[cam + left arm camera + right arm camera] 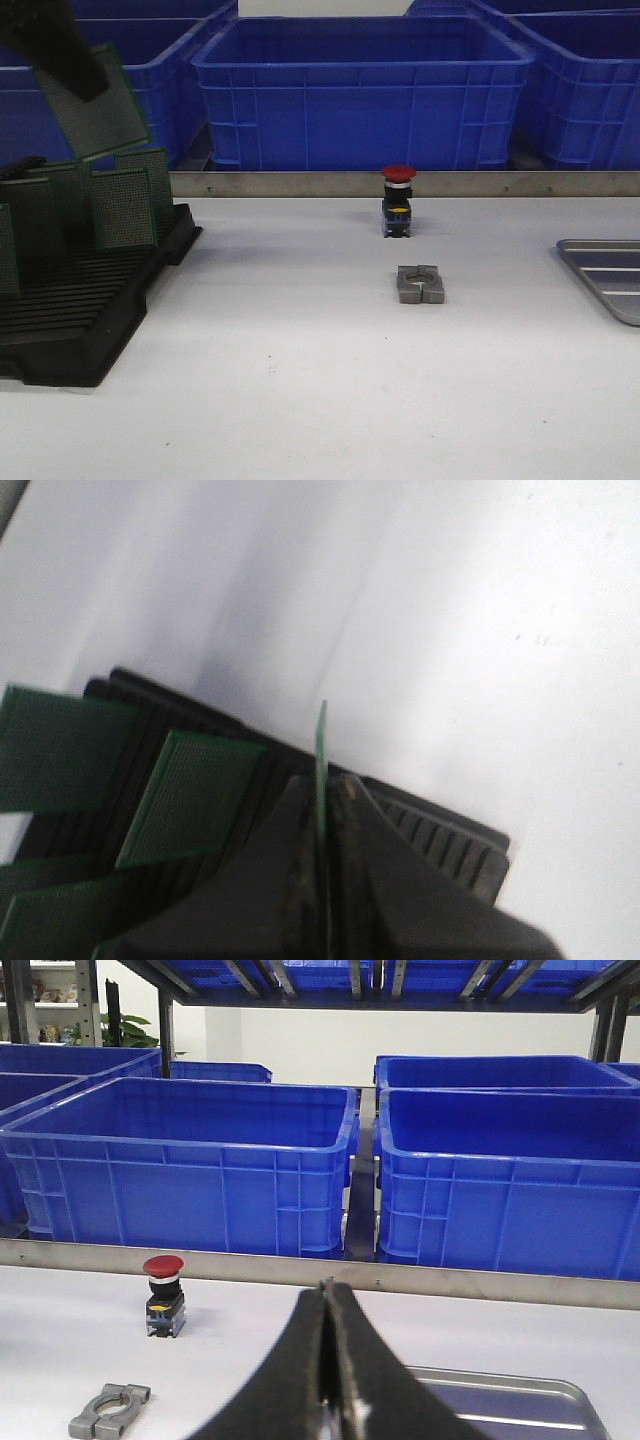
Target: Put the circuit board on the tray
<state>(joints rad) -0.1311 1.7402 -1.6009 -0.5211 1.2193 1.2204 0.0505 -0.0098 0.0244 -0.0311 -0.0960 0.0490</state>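
My left gripper (pixel 70 68) is shut on a green perforated circuit board (pixel 98 105) and holds it tilted in the air above the black slotted rack (pixel 80 300) at the far left. In the left wrist view the board (pixel 322 750) shows edge-on, pinched between the closed fingers (pixel 300 860) of the left gripper (pixel 323 805). Several more green boards (pixel 125 205) stand in the rack. The silver-grey tray (pixel 608 272) lies at the right edge of the table. It also shows in the right wrist view (pixel 520 1405), just behind my shut, empty right gripper (pixel 327 1300).
A red-capped push button (pixel 397 200) stands at the table's back middle, with a grey metal clamp (pixel 420 284) in front of it. Blue plastic crates (pixel 360 90) line the back beyond a metal rail (pixel 400 183).
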